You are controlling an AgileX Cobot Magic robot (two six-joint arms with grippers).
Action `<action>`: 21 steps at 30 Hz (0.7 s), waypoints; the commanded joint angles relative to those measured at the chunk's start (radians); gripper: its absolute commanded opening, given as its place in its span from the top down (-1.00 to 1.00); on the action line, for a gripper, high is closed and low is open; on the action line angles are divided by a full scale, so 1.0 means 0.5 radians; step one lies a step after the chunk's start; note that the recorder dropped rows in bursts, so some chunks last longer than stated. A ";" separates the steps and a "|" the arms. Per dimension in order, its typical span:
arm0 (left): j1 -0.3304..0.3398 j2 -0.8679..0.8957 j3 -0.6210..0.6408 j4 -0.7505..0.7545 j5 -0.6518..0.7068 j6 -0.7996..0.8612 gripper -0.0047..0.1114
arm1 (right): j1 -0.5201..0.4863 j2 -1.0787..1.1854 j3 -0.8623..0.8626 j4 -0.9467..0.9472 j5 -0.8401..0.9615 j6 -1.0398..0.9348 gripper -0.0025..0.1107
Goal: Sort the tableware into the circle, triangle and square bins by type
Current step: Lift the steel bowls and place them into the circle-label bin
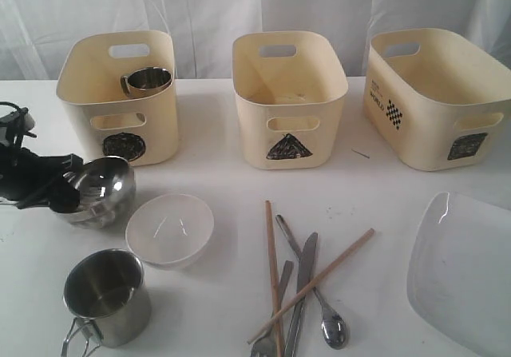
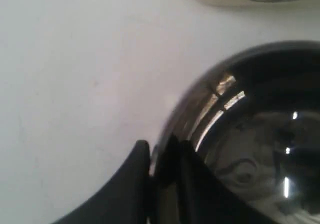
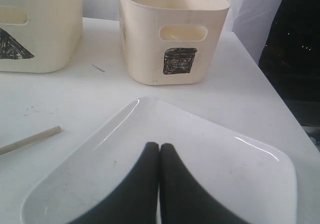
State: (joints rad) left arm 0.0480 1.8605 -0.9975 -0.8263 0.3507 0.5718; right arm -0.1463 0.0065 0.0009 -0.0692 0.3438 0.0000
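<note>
My left end effector (image 2: 159, 148) pinches the steel bowl (image 1: 100, 189) by its rim, one finger inside and one outside, which suits so thin a wall. The circle bin (image 1: 160, 125) stands just behind it, with a mug (image 1: 148, 80) inside and room beside that. The small white bowl (image 1: 170, 229) sits close, so I'd lift straight off the tabletop (image 1: 215, 181). My right end effector (image 3: 159, 151) hangs closed and empty over the square plate (image 3: 215, 154).
</note>
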 commanded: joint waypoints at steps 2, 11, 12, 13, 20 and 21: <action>-0.005 -0.015 0.036 0.076 0.056 0.003 0.92 | -0.007 -0.013 -0.002 -0.011 -0.005 0.012 0.96; 0.020 -0.915 -0.038 0.114 0.262 0.015 0.92 | -0.007 -0.013 -0.002 -0.011 -0.005 0.012 0.96; 0.020 -0.960 -0.056 0.114 0.236 0.015 0.92 | -0.007 -0.013 -0.002 -0.011 -0.005 0.012 0.96; 0.020 -1.047 -0.085 0.096 0.113 0.015 0.92 | -0.007 -0.013 -0.002 -0.011 -0.005 0.012 0.96; 0.013 -1.010 -0.200 -0.256 -1.137 -0.235 0.92 | -0.007 -0.013 -0.002 -0.011 -0.005 0.012 0.96; -0.006 -0.974 -0.220 -0.244 -1.197 -0.310 0.92 | -0.007 -0.013 -0.002 -0.011 -0.005 0.012 0.96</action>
State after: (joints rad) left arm 0.0551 1.3436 -1.0824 -0.8942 -0.1163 0.5147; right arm -0.1463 0.0065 0.0009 -0.0692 0.3438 0.0000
